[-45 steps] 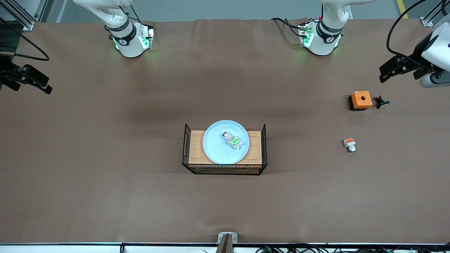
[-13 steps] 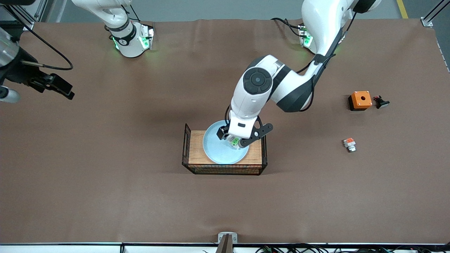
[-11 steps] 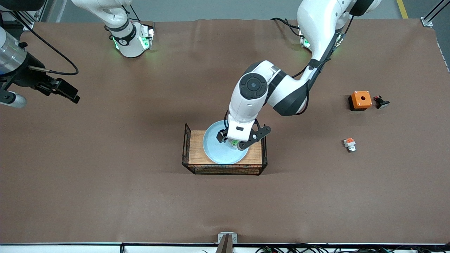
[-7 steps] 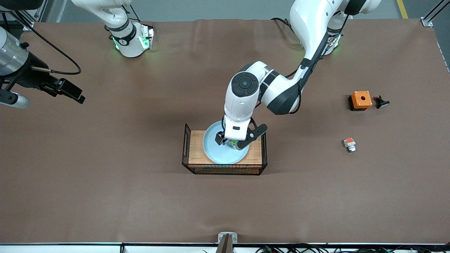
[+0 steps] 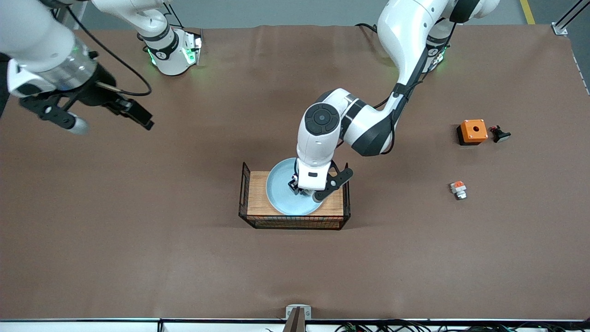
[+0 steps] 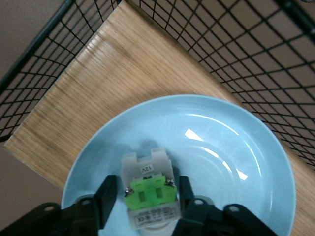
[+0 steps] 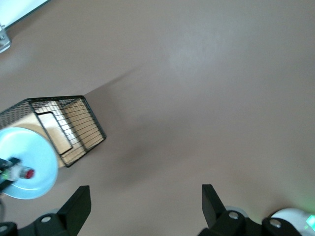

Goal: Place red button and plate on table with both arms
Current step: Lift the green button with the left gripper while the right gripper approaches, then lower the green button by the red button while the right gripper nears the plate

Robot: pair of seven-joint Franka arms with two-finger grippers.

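The light blue plate (image 5: 279, 196) sits on the wooden top of a black wire crate (image 5: 252, 193) in the middle of the brown table (image 5: 138, 240). The red button (image 6: 149, 194), green block up, lies in the plate (image 6: 221, 157). My left gripper (image 5: 306, 190) is down in the plate, and its fingers (image 6: 109, 194) are closing on both sides of the button, not yet pressing on it. My right gripper (image 5: 138, 115) is open and empty in the air over bare table toward the right arm's end. Its wrist view (image 7: 145, 196) shows the plate (image 7: 29, 152) and the button's red cap (image 7: 28, 173) far off.
An orange square box (image 5: 473, 131) and a small black part (image 5: 500, 134) lie toward the left arm's end. A tiny part with an orange block (image 5: 458, 189) lies nearer the front camera than the box. The crate's wire end walls (image 6: 44, 64) rise beside the plate.
My left arm came in from the table's end and lowered its gripper into the plate around the button. My right arm swung inward over the table from its edge.
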